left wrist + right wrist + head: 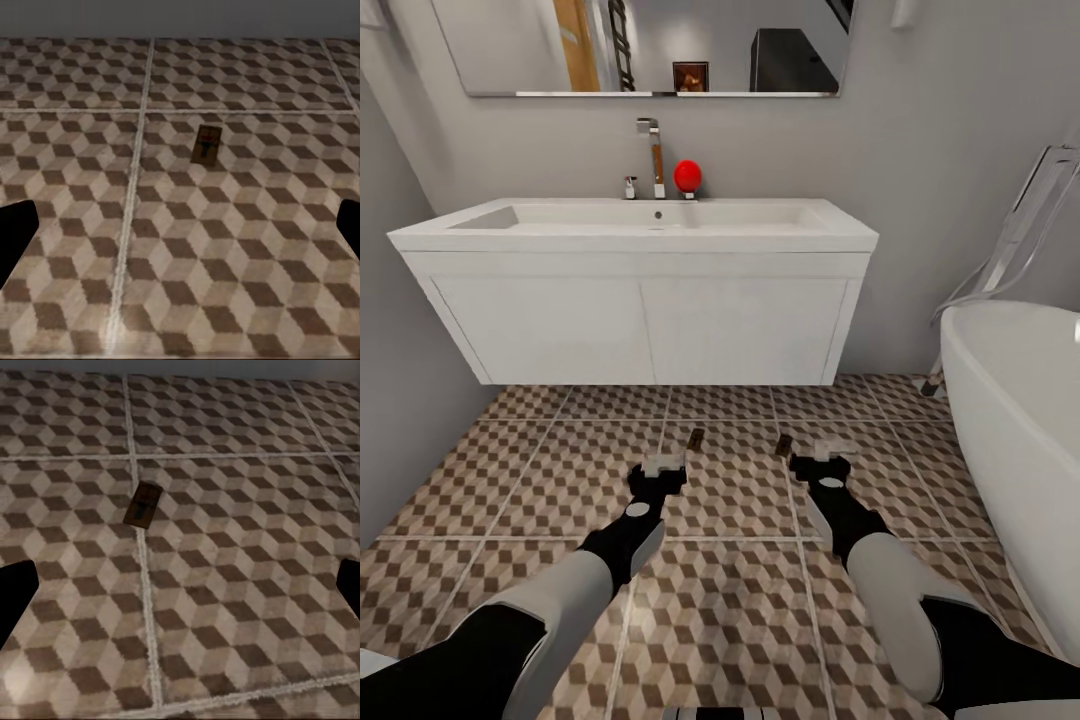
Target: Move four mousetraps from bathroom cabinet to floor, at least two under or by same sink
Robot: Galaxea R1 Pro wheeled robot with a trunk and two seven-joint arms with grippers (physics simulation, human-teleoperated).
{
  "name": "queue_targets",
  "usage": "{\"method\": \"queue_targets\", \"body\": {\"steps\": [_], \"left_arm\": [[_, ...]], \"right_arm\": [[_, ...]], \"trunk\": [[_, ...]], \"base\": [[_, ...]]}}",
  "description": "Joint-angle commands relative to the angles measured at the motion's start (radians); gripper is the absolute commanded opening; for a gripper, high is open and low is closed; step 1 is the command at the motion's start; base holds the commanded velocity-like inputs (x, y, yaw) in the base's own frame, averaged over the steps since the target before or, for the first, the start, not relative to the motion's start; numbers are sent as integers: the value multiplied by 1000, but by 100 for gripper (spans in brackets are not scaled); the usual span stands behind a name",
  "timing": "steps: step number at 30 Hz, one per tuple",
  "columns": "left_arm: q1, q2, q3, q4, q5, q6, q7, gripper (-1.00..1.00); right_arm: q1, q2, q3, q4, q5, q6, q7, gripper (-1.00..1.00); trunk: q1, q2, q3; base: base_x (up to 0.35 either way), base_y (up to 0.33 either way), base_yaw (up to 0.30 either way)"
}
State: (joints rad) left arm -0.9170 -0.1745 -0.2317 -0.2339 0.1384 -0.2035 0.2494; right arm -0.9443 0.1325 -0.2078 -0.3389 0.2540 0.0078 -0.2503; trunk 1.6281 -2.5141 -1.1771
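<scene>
Left jaws (660,466): released, empty, low centre.
Right jaws (820,460): released, empty.
Mousetraps: one (696,438) just ahead of left jaws, another (784,445) beside right; both flat on bathroom floor (740,600), before sink (640,225).
Advice: lift clear straight up, avoid nudging either.

Two small brown wooden mousetraps (696,438) (784,444) lie on the cube-patterned brown-and-beige tiled floor (510,470), just beyond both black grippers (660,466) (818,459), near the white wall-hung sink unit (640,290).
</scene>
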Motion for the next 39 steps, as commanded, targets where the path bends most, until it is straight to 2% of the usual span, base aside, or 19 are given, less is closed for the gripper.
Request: {"method": "queue_targets", "body": {"steps": [1, 6, 11, 12, 14, 20, 21, 26, 28, 33, 39], "left_arm": [[-1, 0, -9, 13, 11, -4, 6, 100], [0, 0, -5, 117, 28, -2, 6, 100], [2, 1, -4, 195, 75, -1, 7, 100], [5, 3, -3, 208, 98, -1, 8, 100], [7, 6, -3, 216, 119, -1, 8, 100], [27, 16, -3, 228, 164, 1, 7, 100], [48, 18, -3, 230, 171, 1, 7, 100], [111, 20, -3, 231, 180, 2, 7, 100], [147, 23, -3, 232, 183, 2, 8, 100], [214, 39, -2, 231, 186, 0, 7, 100], [240, 54, -2, 231, 187, -4, 7, 100]], "right_arm": [[-1, 1, -6, 13, 10, 1, -1, 100], [-1, 0, -7, 136, 11, -7, -3, 100], [-1, -6, -6, 269, 14, -11, -6, 100], [-3, -16, -6, 307, 13, -10, -6, 100], [-5, -33, -6, 330, 13, -7, -6, 100], [1, -88, -5, 360, 12, -2, -7, 100], [15, -99, -4, 364, 12, -1, -7, 100], [88, -117, -4, 368, 12, -1, -7, 100], [142, -123, -4, 369, 12, 0, -7, 100], [228, -128, -3, 369, 12, -3, -5, 100], [266, -131, -4, 369, 12, -4, -5, 100]], "trunk": [[0, 0, -1], [0, 0, -1], [0, 0, -1], [0, 0, -1], [0, 0, -1], [0, 0, -1], [0, 0, -1], [0, 0, -1], [0, 0, -1], [0, 0, -1], [0, 0, -1]], "base": [[0, 0, 0], [0, 0, 0], [0, 0, 0], [0, 0, 0], [0, 0, 0], [0, 0, 0], [0, 0, 0], [0, 0, 0], [0, 0, 0], [0, 0, 0], [0, 0, 0]]}}
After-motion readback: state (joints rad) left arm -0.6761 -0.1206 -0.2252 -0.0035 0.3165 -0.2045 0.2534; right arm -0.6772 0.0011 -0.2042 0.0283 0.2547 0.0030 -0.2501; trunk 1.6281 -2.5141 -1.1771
